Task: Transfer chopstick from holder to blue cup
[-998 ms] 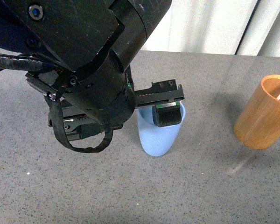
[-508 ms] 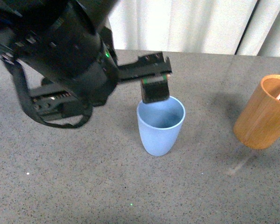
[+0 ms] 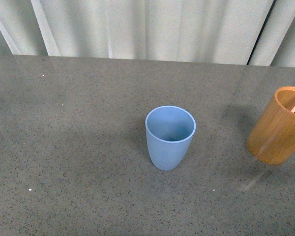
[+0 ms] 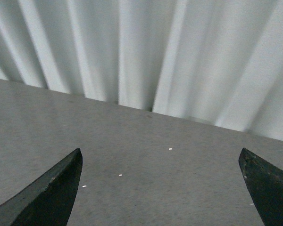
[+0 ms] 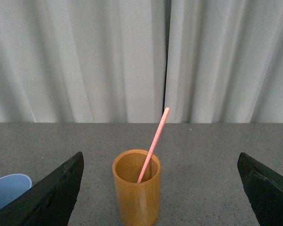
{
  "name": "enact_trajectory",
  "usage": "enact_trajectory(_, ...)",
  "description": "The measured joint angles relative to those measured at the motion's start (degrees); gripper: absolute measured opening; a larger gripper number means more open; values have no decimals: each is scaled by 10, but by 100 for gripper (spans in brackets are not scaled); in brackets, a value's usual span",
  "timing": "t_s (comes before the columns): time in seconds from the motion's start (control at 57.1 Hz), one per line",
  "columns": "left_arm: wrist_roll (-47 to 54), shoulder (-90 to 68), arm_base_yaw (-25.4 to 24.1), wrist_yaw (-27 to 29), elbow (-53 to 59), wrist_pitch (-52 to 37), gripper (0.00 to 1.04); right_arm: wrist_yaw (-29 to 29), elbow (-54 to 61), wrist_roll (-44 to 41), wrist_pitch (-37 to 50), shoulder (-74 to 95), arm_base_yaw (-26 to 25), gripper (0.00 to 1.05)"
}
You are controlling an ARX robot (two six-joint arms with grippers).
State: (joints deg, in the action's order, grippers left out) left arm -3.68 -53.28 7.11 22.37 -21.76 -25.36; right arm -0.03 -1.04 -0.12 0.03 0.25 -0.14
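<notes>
The light blue cup (image 3: pixel 170 136) stands upright and empty in the middle of the grey table; its rim also shows in the right wrist view (image 5: pixel 7 190). The orange-brown wooden holder (image 3: pixel 278 126) stands at the right edge of the front view. In the right wrist view the holder (image 5: pixel 136 188) sits ahead of my open right gripper (image 5: pixel 160 188), with one pink chopstick (image 5: pixel 153 144) leaning out of it. My left gripper (image 4: pixel 160 188) is open over bare table with nothing between its fingers. Neither arm shows in the front view.
Pale pleated curtains (image 3: pixel 147 29) hang along the table's far edge. The grey speckled tabletop (image 3: pixel 69 147) stretches around both cups.
My left arm, which hung over the blue cup with its finger at the rim, has lifted away and left the front view. The cup and holder stay put.
</notes>
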Motion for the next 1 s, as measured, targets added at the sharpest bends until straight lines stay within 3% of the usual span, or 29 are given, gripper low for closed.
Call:
enact_trajectory(0.14, 22, 52, -15, -2, 40, -2, 98, 0, 0, 0, 0, 0, 0, 95)
enact_trajectory(0.175, 27, 51, -23, -34, 45, -13, 96, 0, 0, 0, 0, 0, 0, 95)
enact_trajectory(0.228, 29, 55, -51, -142, 68, -58, 85, 0, 0, 0, 0, 0, 0, 95)
enact_trajectory(0.298, 31, 75, -66, -208, 89, -70, 73, 0, 0, 0, 0, 0, 0, 95)
enact_trajectory(0.595, 32, 155, -70, -222, 150, -53, 21, 0, 0, 0, 0, 0, 0, 95)
enact_trajectory(0.665, 32, 180, -70, -222, 161, -42, 4, 0, 0, 0, 0, 0, 0, 95)
enact_trajectory(0.998, 34, 269, -70, -222, 191, 18, 4, 0, 0, 0, 0, 0, 0, 95)
